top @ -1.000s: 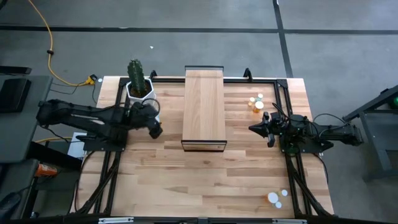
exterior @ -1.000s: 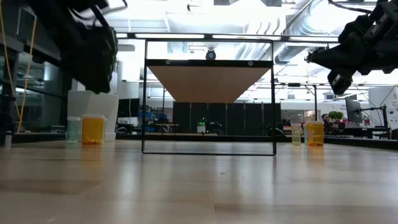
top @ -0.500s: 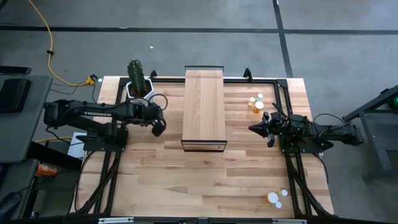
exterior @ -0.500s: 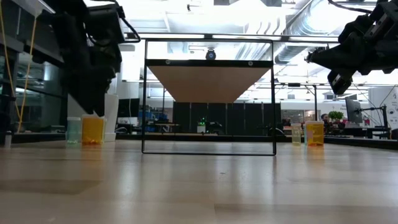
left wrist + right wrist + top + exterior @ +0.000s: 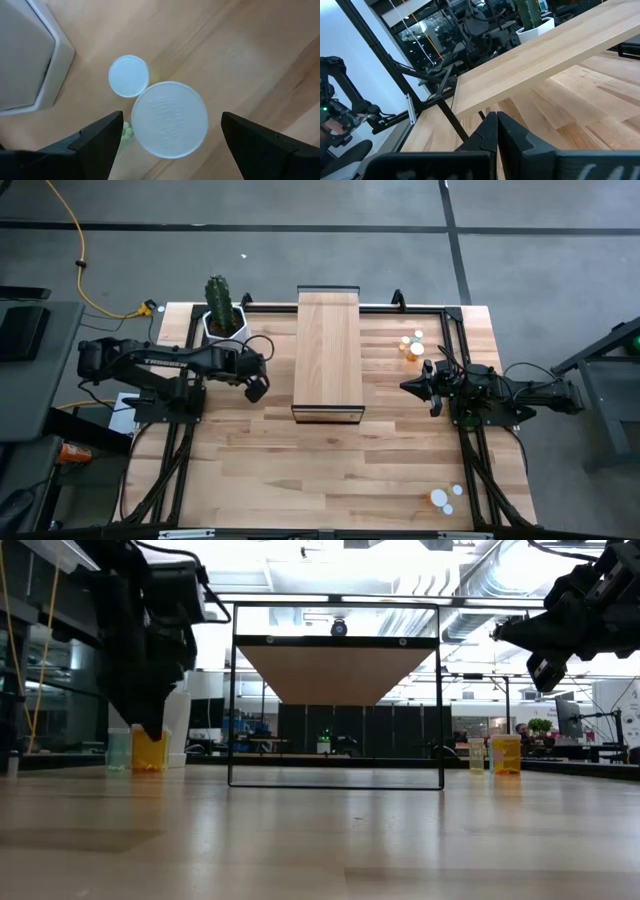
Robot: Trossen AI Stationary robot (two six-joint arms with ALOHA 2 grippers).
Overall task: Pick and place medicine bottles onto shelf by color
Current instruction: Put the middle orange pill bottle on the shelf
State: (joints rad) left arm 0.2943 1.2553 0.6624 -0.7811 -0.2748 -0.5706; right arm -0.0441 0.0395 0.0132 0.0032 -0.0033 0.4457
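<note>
The left gripper [image 5: 170, 137] hung directly above a group of three medicine bottles at the table's far left, just right of the white cactus pot [image 5: 222, 326], its fingers [image 5: 97, 137] spread wide to either side of the larger bottle's white cap [image 5: 170, 119]. The smaller white cap [image 5: 128, 75] sat touching that larger one, on the pot's side. From table height two of these stood as an orange bottle [image 5: 150, 752] with the gripper's dark tips just over it and a paler green bottle [image 5: 118, 751] close on its left. The shelf [image 5: 328, 352], a long light-wood plank on a dark frame, stood in the middle of the table with its top bare. A second orange bottle [image 5: 506, 754] and a pale one [image 5: 477, 755] stood at the far right, and three white-capped bottles [image 5: 441, 498] stood at the near right corner. The right gripper [image 5: 421, 386] hovered right of the shelf, raised off the table, its fingers [image 5: 492, 131] pressed together with nothing between them.
</note>
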